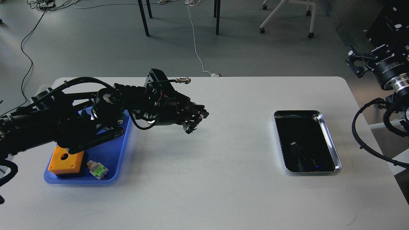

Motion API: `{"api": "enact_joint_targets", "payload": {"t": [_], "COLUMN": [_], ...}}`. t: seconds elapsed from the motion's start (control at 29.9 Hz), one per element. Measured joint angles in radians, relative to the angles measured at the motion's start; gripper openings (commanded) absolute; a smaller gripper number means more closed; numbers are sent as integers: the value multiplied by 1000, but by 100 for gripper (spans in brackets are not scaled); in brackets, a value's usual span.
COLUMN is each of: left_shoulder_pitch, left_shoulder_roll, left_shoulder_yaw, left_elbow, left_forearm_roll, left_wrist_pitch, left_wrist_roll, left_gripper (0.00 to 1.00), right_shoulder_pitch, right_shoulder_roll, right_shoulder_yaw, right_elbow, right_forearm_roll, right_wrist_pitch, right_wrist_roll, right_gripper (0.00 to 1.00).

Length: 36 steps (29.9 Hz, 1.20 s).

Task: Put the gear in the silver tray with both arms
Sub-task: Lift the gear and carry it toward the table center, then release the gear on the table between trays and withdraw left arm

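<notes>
My left arm reaches from the left across the blue tray (110, 156) to the middle-left of the white table. Its gripper (194, 124) hangs well above the tabletop, well left of the silver tray (330, 140). Its fingers are dark and close together, and I cannot tell whether they hold anything. No gear shows; the arm hides much of the blue tray. The silver tray lies at the right with a dark mirror-like bottom and nothing in it. My right gripper (355, 65) is raised beyond the table's right edge, above and right of the silver tray, seen small and dark.
An orange box with a hole (65, 161) and a white-and-green switch (98, 169) lie in the blue tray's near part. Chair and table legs stand on the floor behind the table (223, 179). Black cable loops hang at the right edge.
</notes>
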Motion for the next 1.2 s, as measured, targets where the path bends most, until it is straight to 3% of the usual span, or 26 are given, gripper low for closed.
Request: {"api": "enact_joint_targets", "payload": {"t": [0.2, 0.43, 1.2], "left_shoulder_pitch": [12, 16, 81], "left_shoulder_roll": [-164, -253, -369], "left_shoulder_yaw": [61, 81, 145], "left_elbow": [116, 203, 326], "left_forearm_roll": [0, -1, -1], "left_wrist_pitch": [-3, 1, 23], "left_wrist_roll": [11, 19, 22], "left_gripper": [12, 13, 18], "right_shoulder_pitch": [-21, -34, -51], "right_shoulder_roll": [-23, -34, -32], "right_shoulder_yaw": [3, 1, -5], "right_elbow": [1, 1, 20], "right_forearm_roll": [0, 0, -13], "right_wrist_pitch": [0, 0, 0], "right_wrist_roll": [1, 1, 0], "right_gripper": [99, 99, 99]}}
